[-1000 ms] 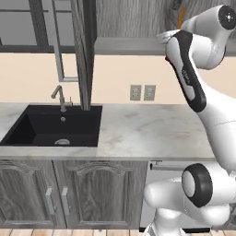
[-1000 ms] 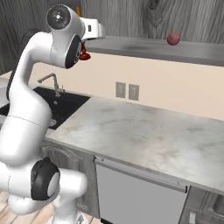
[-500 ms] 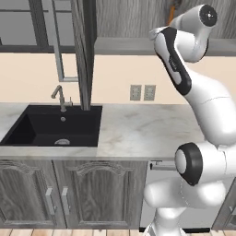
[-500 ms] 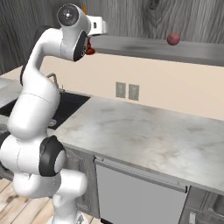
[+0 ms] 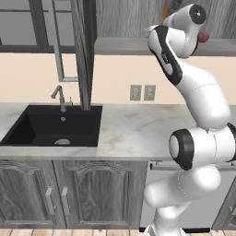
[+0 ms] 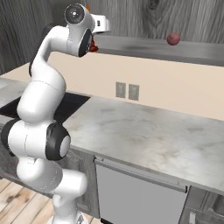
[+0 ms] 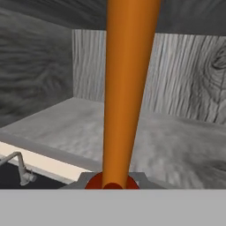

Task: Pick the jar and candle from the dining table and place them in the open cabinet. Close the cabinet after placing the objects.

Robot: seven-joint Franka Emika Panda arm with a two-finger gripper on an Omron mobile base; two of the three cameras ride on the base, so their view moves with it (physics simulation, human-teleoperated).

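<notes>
Matt waxy orange candle (image 7: 126,88), grey wood-grain cabinet (image 7: 185,75), marble counter (image 5: 133,129).

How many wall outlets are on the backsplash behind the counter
2. The left outlet and the right outlet sit side by side on the beige backsplash, right of the black sink. The arm could be hiding more.

I can read no text, label, brand, number or sign anywhere from here; nothing legible on any surface.
</notes>
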